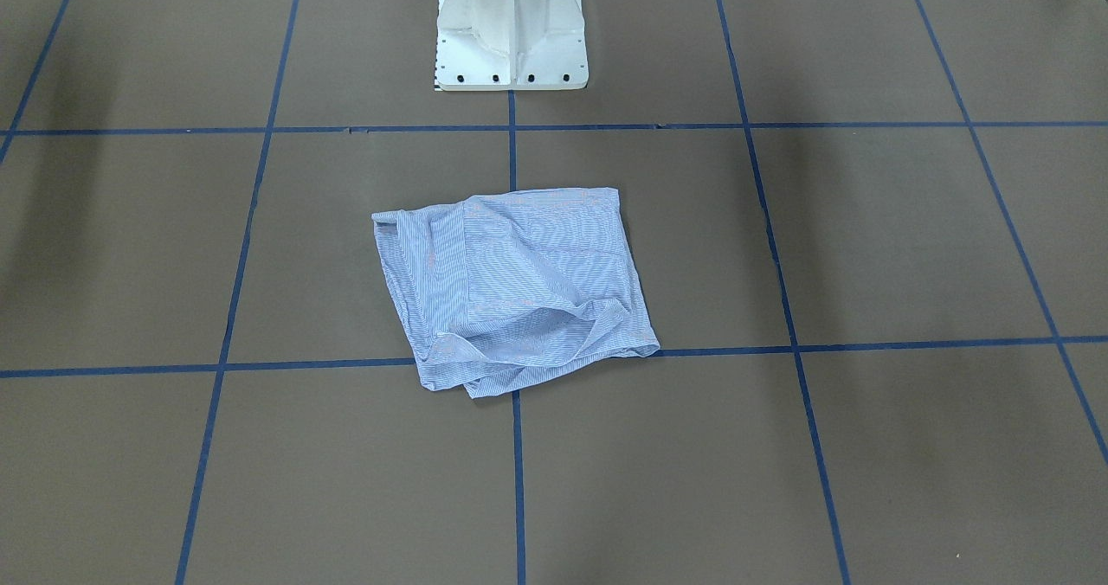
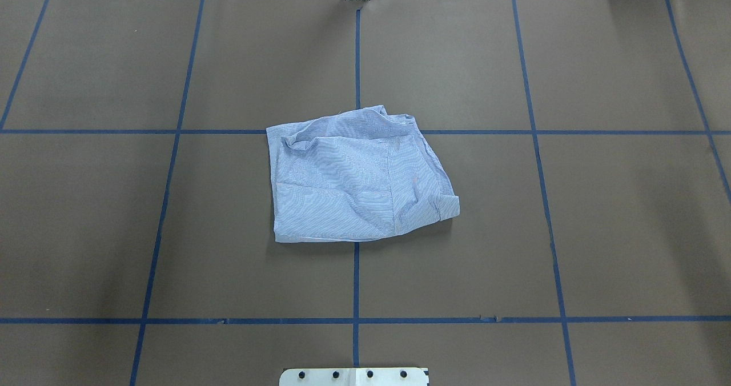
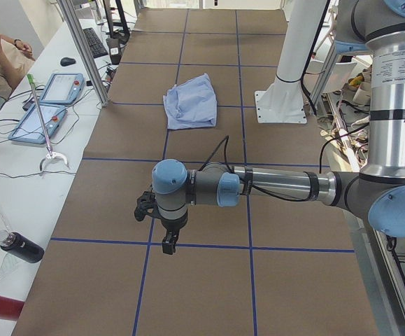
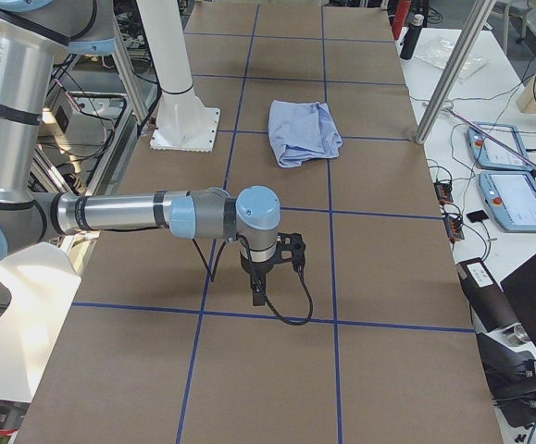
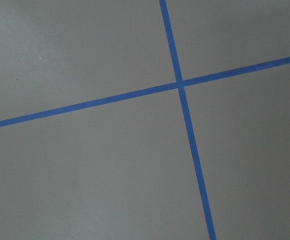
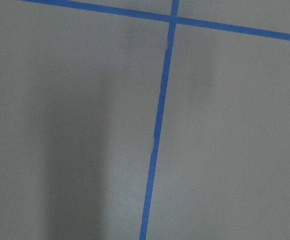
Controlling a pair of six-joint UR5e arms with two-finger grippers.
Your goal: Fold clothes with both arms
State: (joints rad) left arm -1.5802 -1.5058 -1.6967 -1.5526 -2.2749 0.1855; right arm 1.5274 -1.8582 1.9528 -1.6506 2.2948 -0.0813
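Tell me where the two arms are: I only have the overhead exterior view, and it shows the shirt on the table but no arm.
Observer: In the exterior left view the left arm reaches level over the table, well clear of the shirt, its left gripper pointing down.
Operator: And the right one?
Observer: The exterior right view shows the right arm posed likewise, right gripper pointing down near a blue tape line, apart from the shirt.
Operator: Open or shut?
Observer: Cannot tell; both wrist views show only bare table and tape, no fingers.
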